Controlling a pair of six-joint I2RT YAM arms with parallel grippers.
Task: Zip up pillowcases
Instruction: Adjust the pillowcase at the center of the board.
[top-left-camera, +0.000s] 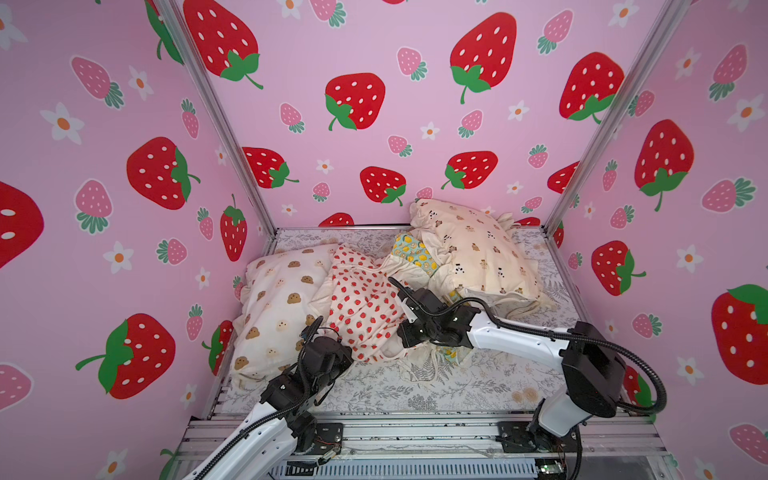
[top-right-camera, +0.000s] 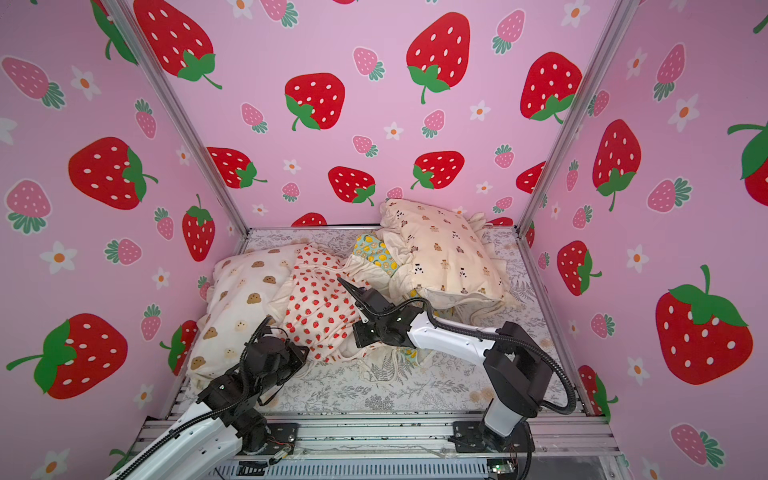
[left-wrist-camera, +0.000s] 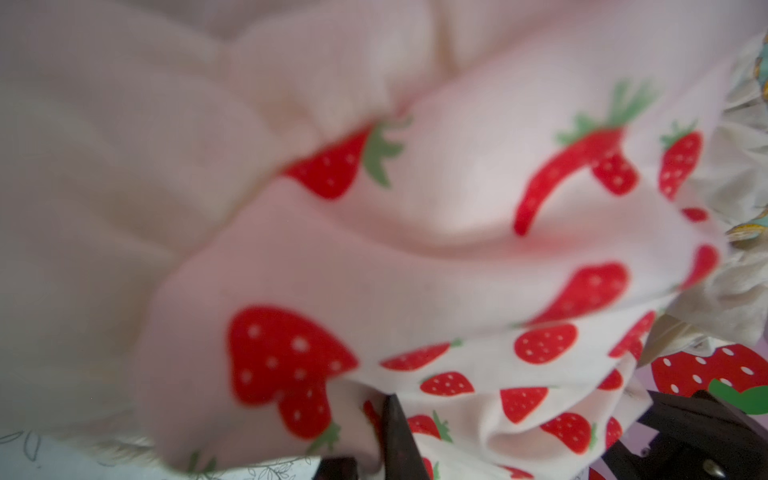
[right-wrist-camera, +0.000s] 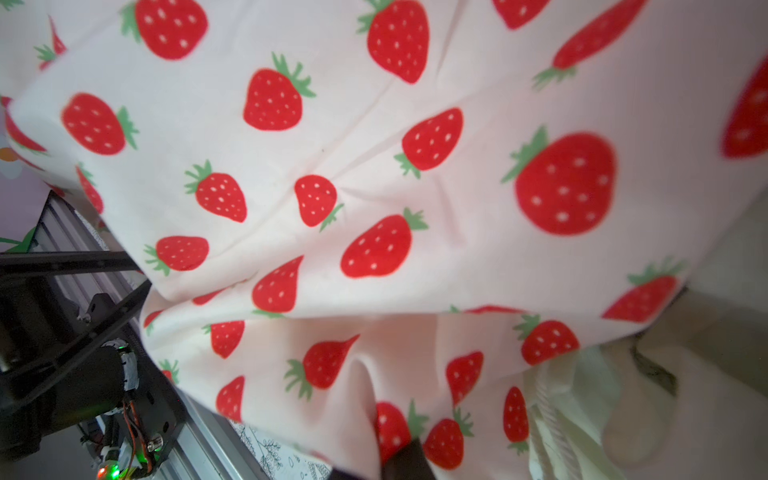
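In both top views I see the fern-print sheet (top-left-camera: 478, 386) covering the table. It is boxed in by strawberry-printed walls (top-left-camera: 374, 104) on three sides, with an aluminium rail (top-left-camera: 415, 432) along the front. The cookie-print pillowcase (top-left-camera: 274, 307) is pressed against the left wall, plump and filled. The strawberry pillowcase (top-left-camera: 361, 307) lies slack and creased in the middle, overlapping it. Behind, the lemon-print pillowcase (top-left-camera: 413, 249) is wedged under the ruffled bear-print pillowcase (top-left-camera: 478, 253), which is stuffed full and sits at the back wall. My free room is the bare sheet at the front, between the arms, plus a strip along the right wall. The left arm (top-left-camera: 266, 415) and the right arm (top-left-camera: 519, 336) both reach the near hem of the strawberry pillowcase from opposite ends. Cloth hides the fingertips from here.

In the left wrist view, the left fingers (left-wrist-camera: 394, 436) are closed on a fold of the strawberry cloth, which fills the frame, blurred. A scrap of lemon print shows past its edge.

In the right wrist view, the right fingers (right-wrist-camera: 405, 461) are closed too, pinching the strawberry hem. The cloth drapes above the sheet, with a sliver of fern print showing beneath it. Beside the hem runs a pale ribbed strip (right-wrist-camera: 552, 415), too blurred for me to tell whether it is a zipper.
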